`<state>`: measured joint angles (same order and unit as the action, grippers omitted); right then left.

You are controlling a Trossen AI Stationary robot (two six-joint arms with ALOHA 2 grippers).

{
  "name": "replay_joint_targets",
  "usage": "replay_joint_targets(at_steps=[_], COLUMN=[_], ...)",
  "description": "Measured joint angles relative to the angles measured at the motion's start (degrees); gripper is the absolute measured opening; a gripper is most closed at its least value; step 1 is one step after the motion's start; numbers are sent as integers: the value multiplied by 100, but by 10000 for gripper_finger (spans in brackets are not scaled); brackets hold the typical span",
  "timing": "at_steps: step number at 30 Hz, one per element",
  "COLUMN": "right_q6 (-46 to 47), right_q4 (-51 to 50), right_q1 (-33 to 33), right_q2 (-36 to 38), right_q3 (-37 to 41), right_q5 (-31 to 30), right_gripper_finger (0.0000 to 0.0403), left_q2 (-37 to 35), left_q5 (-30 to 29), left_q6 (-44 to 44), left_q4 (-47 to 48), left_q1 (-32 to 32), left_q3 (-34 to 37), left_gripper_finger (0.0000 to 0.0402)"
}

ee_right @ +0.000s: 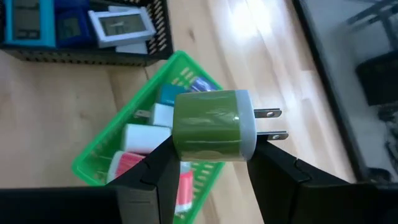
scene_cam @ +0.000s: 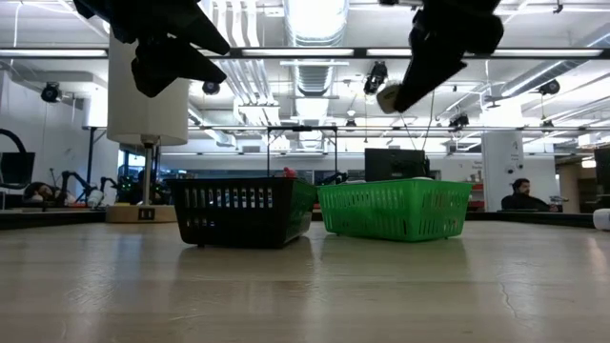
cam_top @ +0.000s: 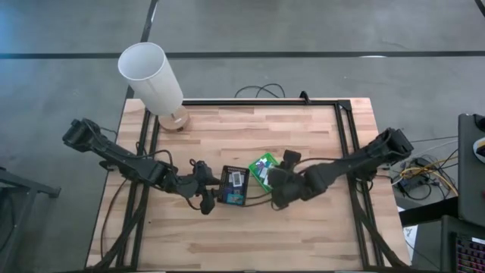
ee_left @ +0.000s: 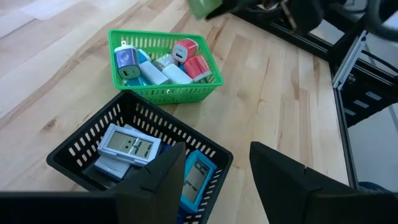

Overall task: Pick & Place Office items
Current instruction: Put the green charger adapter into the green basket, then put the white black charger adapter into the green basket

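Note:
A small green basket (cam_top: 263,171) holds several plug chargers in white, red, blue and purple (ee_left: 163,61). Next to it on the left stands a black basket (cam_top: 233,186) with flat grey and blue digital displays (ee_left: 130,146). Both baskets rest by their bottoms on the wooden table. My right gripper (ee_right: 211,149) hangs above the green basket (ee_right: 106,163), shut on an olive-green plug charger (ee_right: 211,124). My left gripper (ee_left: 217,155) hovers open over the near left side of the black basket, with nothing between its fingers. My right gripper pinches the green charger's body by its two opposite sides (ee_right: 180,146) between its two fingers. The fingers slant down from the table's right. The charger is lifted clear above the green basket, and its two metal prongs (ee_right: 270,123) stick out sideways.
A lamp with a tall white shade (cam_top: 151,74) stands on a wooden foot (cam_top: 176,118) at the table's far left corner. Black frame rails (cam_top: 345,144) run along the table's edges. Bare wood lies in front of the baskets (cam_top: 250,235).

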<state>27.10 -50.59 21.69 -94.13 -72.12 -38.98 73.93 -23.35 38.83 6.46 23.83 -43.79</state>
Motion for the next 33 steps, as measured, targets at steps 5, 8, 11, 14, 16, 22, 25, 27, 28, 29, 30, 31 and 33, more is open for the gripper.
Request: replay_joint_targets(at_steps=[5,8,11,14,16,22,25,27,28,29,30,31,33], right_q6=[-287,-469,-480,-470,-464,-460,-458,-458,-460,-462,-470,-475,-461], right_q4=[797,1319,1592,1649,1715,1711,1709,1716,1717,1711,1697,1661,1452], right_q1=[-266,-418,-546,-606,-606,-597,-601,-599,-599,-599,-599,-599,-596], right_q2=[0,-2,-9,-9,-9,-9,-9,-9,-9,-7,-7,-7,34], right_q3=[439,777,1020,1165,1194,1165,1096,1036,1013,993,975,957,922], right_q5=[554,804,954,1014,1014,1014,1058,1060,1058,1052,1051,1051,1055], right_gripper_finger=[151,151,151,151,151,221,262,280,288,294,299,302,306], left_q2=[0,0,0,0,0,0,0,0,0,0,0,0,0], left_q5=[-2,-2,-2,-2,-2,-2,-2,-2,-2,-2,-2,-2,-2], left_q6=[-25,-26,-42,-44,-44,-44,-44,-44,-44,-44,-44,-44,-42], left_q4=[0,0,0,0,0,0,0,0,2,0,0,1,1], left_q1=[0,0,-2,-2,-1,0,0,0,0,0,0,0,4], left_q3=[0,0,0,0,0,0,0,0,0,0,0,0,0], left_gripper_finger=[188,188,188,188,188,188,188,188,188,188,188,188,188])
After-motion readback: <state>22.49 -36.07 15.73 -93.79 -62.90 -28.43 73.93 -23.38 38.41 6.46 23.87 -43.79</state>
